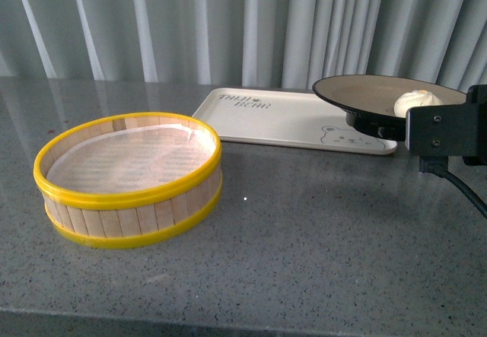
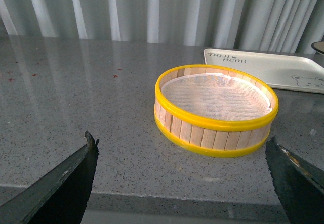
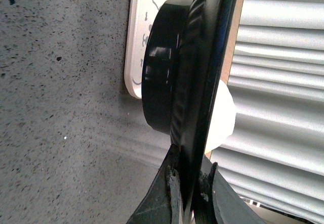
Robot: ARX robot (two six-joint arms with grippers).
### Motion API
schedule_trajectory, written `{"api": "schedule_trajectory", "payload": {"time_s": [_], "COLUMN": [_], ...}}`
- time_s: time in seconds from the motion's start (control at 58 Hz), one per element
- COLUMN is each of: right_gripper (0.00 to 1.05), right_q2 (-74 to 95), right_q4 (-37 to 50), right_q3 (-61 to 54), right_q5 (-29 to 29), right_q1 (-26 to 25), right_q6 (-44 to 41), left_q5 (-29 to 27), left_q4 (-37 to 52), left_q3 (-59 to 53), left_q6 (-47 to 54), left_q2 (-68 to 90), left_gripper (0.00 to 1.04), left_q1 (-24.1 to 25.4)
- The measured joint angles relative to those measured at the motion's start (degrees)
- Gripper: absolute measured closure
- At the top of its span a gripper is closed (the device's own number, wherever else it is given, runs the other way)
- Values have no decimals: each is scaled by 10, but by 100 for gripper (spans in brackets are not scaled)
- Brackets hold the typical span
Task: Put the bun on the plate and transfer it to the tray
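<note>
Grey counter [image 1: 304,238], pale curtains [image 1: 190,25]: the bun [image 1: 416,101] sits on the plate [image 1: 365,93], my right gripper [image 3: 190,172] pinching its rim over the tray [image 1: 266,116] (setting down remains).

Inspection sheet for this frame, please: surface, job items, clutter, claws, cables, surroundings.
Surface: grey speckled countertop, with a few small red specks in the left wrist view.
Job's things: bun sits on the plate. The plate is held by its rim at the right end of the tray; cannot tell whether it touches the tray.
Clutter: yellow-rimmed steamer basket stands on the left with nothing in it.
Grippers: right claw is pinched on the plate's rim. Left claw is open and holds nothing.
Cables: one black cable hangs from the right arm above the countertop.
Surroundings: pale curtains behind the countertop; nothing else seen.
</note>
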Motion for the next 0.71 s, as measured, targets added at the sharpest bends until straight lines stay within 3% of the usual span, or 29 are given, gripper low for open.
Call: {"api": "schedule_trajectory", "payload": {"time_s": [0.707], "right_gripper": [102], "right_q2": [136], "right_q4": [-23], "right_q3": [149], "right_q5": [10], "right_q1": [6], "right_q6": [22], "left_q5": [0], "left_q4": [0], "left_q3": [0], "left_q6": [0], "left_q2": [0], "left_gripper": [7], "left_q1": [0]}}
